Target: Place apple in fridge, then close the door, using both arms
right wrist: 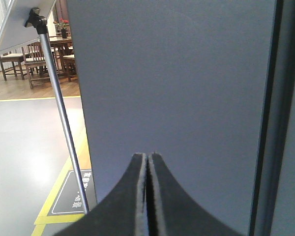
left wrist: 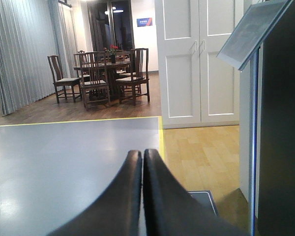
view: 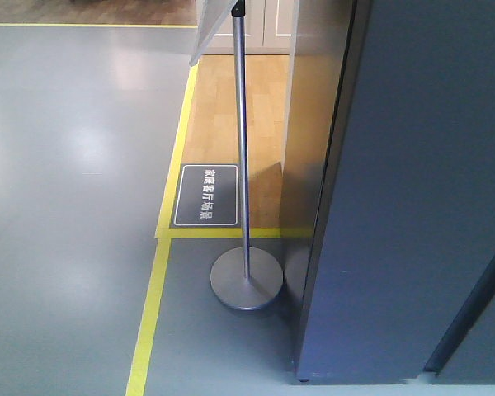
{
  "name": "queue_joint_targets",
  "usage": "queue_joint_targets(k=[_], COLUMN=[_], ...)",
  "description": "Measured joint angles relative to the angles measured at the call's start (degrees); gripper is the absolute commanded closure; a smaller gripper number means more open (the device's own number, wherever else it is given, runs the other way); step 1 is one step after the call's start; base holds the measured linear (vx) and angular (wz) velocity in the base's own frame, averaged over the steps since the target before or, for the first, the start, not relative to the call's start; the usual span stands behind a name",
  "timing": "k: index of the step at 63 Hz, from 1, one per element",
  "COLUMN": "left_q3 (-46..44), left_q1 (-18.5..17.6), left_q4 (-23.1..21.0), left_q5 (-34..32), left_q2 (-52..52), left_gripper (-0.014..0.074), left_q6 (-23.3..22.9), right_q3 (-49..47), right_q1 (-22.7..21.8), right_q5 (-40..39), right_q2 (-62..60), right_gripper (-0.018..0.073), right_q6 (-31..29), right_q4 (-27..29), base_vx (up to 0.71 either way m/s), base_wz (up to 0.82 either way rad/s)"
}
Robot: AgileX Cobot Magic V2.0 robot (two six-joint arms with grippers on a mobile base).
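Fridge [view: 412, 190] is filling the right side of the front view, its dark grey face standing tall with a narrow dark seam running down near the right edge. Apple is not showing in any view, so where it lies cannot be told. Whether the door is shut cannot be told for certain, though the grey front is looking flush and unbroken.

Left tool [left wrist: 141, 153] is pointing out over the grey floor [left wrist: 64, 167] toward a far dining set, its two black fingers pressing together with nothing between them. Right tool [right wrist: 147, 155] is facing the grey fridge panel [right wrist: 172, 83] close up, its fingers also meeting tip to tip and holding nothing.

Just left of the fridge a sign stand is standing upright: a thin metal pole [view: 242, 140] is rising from a round base [view: 247, 280] on the floor, carrying a tilted board [right wrist: 24, 22] at the top. Yellow tape [view: 153, 305] is running along the floor, bordering a wood strip [view: 219, 124]. A dark floor plate [view: 206, 195] with white lettering is lying beside the pole. White cabinet doors [left wrist: 199, 59] are standing behind.
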Motion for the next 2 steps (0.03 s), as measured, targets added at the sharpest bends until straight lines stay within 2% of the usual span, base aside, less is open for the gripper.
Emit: queue_joint_targets(k=[2], left_q3=[0.00], left_q1=[0.00], left_q4=[0.00], left_q5=[0.00], left_q2=[0.00], left_gripper=[0.0603], left_q6=[0.00], right_q3=[0.00], right_q1=[0.00], right_q5=[0.00], right_q2=[0.00], right_gripper=[0.0563], right_q6=[0.00], right_q4=[0.00], base_vx=[0.00], base_wz=[0.00])
